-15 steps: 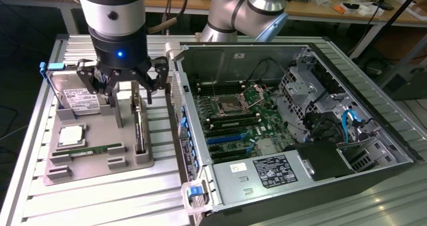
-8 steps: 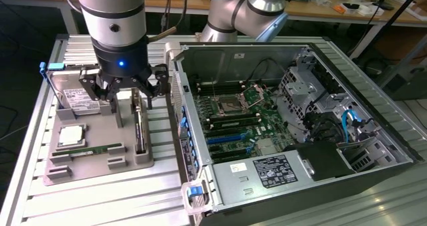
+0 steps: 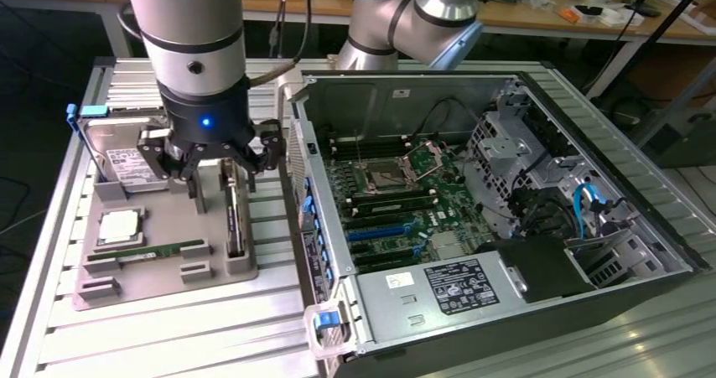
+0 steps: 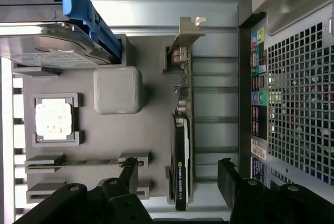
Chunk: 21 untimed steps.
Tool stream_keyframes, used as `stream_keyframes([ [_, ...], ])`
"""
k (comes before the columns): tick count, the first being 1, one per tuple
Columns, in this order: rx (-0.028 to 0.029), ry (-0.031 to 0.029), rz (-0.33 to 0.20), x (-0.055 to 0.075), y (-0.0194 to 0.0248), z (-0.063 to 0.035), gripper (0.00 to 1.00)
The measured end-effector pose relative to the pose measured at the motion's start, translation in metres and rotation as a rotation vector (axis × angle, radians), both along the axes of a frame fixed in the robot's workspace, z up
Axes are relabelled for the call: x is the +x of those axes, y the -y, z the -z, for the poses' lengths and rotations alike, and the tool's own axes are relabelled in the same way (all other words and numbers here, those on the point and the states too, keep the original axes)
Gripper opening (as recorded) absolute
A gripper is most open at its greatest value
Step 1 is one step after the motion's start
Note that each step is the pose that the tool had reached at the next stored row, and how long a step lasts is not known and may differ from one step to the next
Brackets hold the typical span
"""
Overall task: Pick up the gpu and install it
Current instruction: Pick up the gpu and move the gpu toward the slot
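Fingers (image 4: 228, 179) spread wide, one on each side of the gpu (image 4: 181, 151) and touching neither face as far as I can see; nothing is pinched between them. From where the exterior view looks, they (image 3: 218, 167) hang off the arm just above the card's upper edge.

The gpu (image 3: 233, 214) stands on edge in a slot of the grey holder tray (image 3: 168, 273), on the side of the tray nearest the computer case (image 3: 626, 227). Its silver bracket (image 4: 187, 33) is at the end that points away from the fingers. The hard drive (image 3: 121, 164), the processor chip (image 3: 120, 227) and the memory stick (image 3: 163, 250) sit in their own recesses of the same tray, which rests on the slatted metal surface (image 3: 67, 328).

By my reckoning the job has hardly begun. The approach looks done, with the fingers lined up over the card, but the card has not been gripped or lifted. Inside the open case the motherboard (image 3: 391, 198) lies bare, and its blue expansion slots (image 3: 378, 231) hold no card, so the whole of the pick-up and the installing is left to do.
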<state>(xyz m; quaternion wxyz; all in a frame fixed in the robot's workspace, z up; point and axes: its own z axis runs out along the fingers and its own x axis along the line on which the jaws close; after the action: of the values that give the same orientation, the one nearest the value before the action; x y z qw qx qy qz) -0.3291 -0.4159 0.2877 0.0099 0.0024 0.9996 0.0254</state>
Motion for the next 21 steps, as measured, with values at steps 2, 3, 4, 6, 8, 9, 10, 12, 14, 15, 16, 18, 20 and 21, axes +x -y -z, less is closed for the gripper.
stream_keyframes([
  [2,0.0004,0.0,0.0,0.0,0.0003,0.0039,0.72],
  [3,0.0009,0.0,0.0,0.0,0.0005,0.0077,0.72],
  [4,0.001,0.0,0.0,0.0,0.0006,0.0095,0.72],
  [6,0.0015,0.0,0.0,0.0,0.0008,0.0138,0.72],
  [8,0.0019,0.0,0.0,0.0,0.0009,0.0173,0.72],
  [9,0.0021,0.0,0.0,0.0,0.0009,0.019,0.72],
  [10,0.0023,0.0,0.0,0.0,0.001,0.0208,0.72],
  [12,0.0029,0.0,0.0,0.0,0.0011,0.0246,0.72],
  [14,0.0034,0.0,0.0,0.0,0.0012,0.0282,0.72],
  [15,0.0036,0.0,0.0,0.0,0.0012,0.03,0.72],
  [16,0.0038,0.0,0.0,0.0,0.0013,0.032,0.72],
  [18,0.0043,0.0001,0.0,0.0,0.0014,0.0358,0.72],
  [20,0.0049,-0.0001,0.0,0.0,0.0014,0.0394,0.72],
  [21,0.0056,0.0,0.0,0.0,0.0015,0.0408,0.72],
])
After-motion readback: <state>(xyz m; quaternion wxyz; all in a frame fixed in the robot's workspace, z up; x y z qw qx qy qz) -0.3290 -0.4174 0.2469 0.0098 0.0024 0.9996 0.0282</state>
